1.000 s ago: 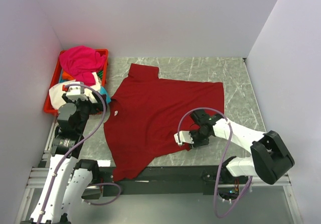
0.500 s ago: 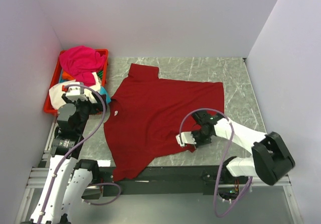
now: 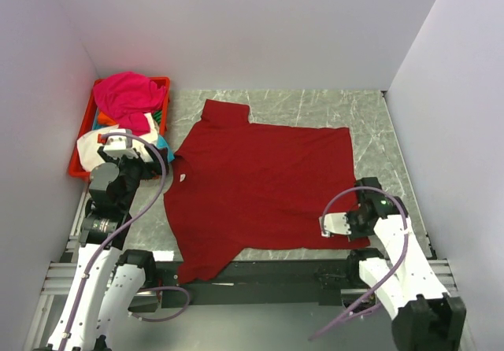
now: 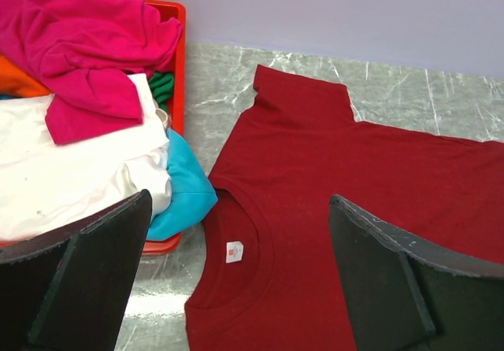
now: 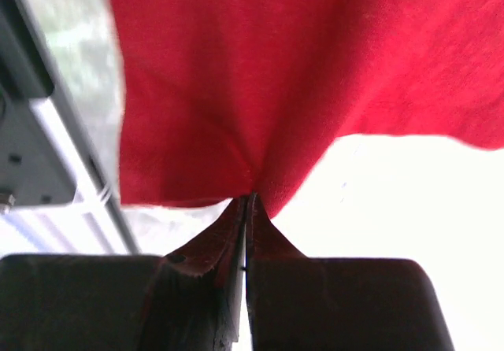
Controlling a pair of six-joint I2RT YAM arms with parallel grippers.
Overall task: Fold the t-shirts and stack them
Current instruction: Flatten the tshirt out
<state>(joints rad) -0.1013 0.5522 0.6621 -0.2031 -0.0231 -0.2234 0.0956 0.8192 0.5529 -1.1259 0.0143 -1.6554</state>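
Dark red t-shirt [image 3: 252,186], neck leftward, long axis left-right, near-right hem corner pinched in right hand [image 3: 324,227]; left hand [image 4: 240,209] wide apart

A grey marbled desk [image 3: 370,123] carries a large dark red t-shirt [image 3: 260,182] spread flat across its middle, collar toward the left and one sleeve lying over the near edge, with a red plastic crate [image 3: 81,134] at its far left corner.
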